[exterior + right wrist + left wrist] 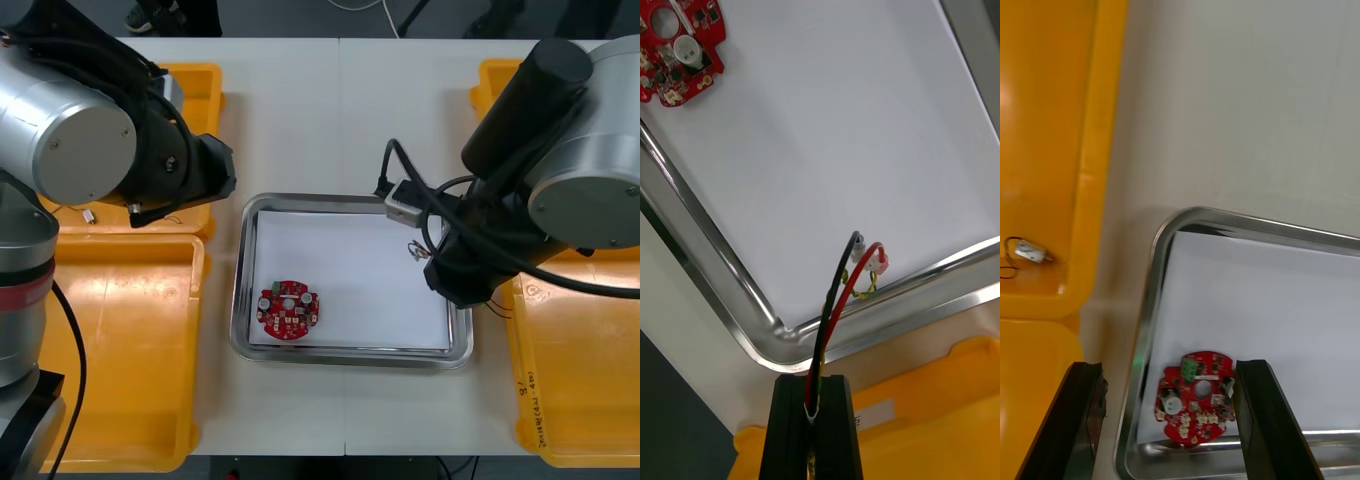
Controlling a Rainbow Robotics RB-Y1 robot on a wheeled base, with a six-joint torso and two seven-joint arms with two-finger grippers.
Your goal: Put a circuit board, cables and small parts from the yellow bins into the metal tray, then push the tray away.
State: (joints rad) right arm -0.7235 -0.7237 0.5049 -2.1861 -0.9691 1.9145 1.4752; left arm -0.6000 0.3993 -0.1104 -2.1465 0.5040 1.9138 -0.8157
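Right gripper [814, 409] fingers are clamped on a red and black cable [836, 300] at the metal tray's [350, 357] right rim. Left gripper [1169, 367] fingers stand apart by the left yellow bins [130, 300]. A circuit board [290, 310] lies in the tray's near left corner on the pale surface [300, 120]. The handwritten bin label [531, 400] is unreadable.
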